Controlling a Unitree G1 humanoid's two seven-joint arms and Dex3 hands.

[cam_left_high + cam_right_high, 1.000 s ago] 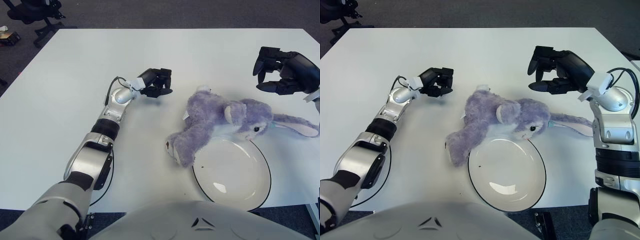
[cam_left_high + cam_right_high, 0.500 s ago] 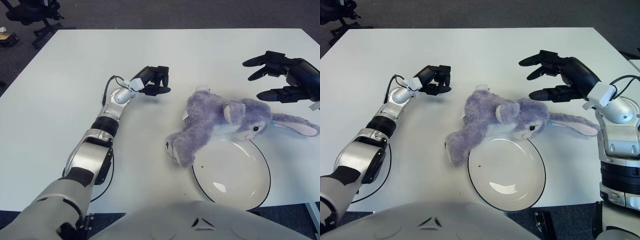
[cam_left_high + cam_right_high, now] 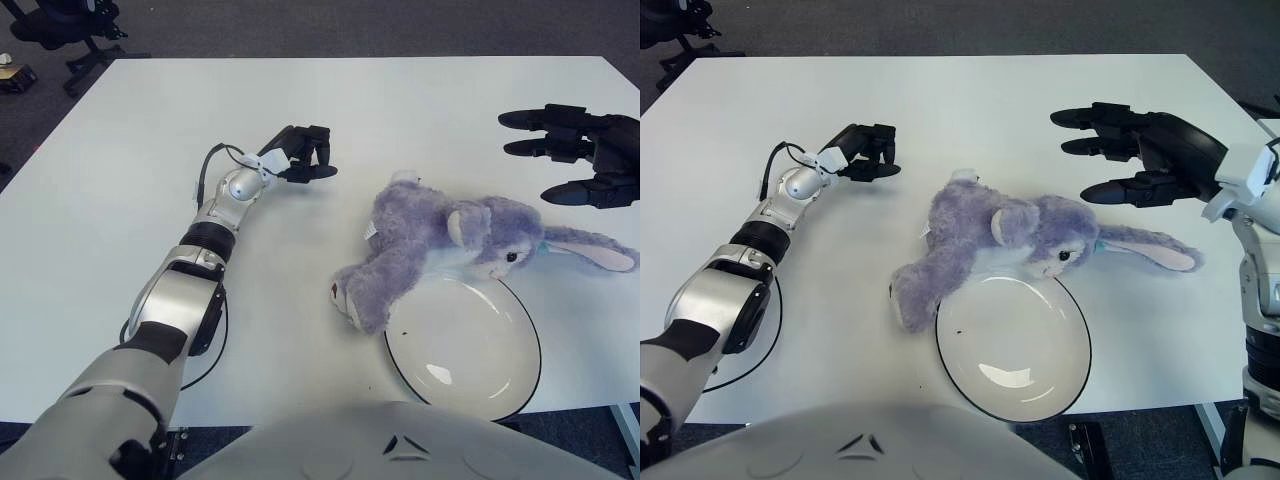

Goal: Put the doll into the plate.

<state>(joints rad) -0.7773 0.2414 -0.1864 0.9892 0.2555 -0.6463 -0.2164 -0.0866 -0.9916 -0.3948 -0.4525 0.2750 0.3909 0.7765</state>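
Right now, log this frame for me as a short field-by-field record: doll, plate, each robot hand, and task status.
doll: purple plush rabbit lying on its side on the white table, head and one long ear toward the robot's right
plate: white with dark rim, nearer the robot than the doll; the doll's head and body overlap its far rim
left robot hand: fingers curled, holding nothing, left of the doll and apart from it
right robot hand: fingers spread open, above the table beyond the doll's head, not touching it
task status: doll not grasped, not yet in plate

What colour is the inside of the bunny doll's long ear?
Pale pink inside the purple bunny doll's ear; clearest in the right eye view.
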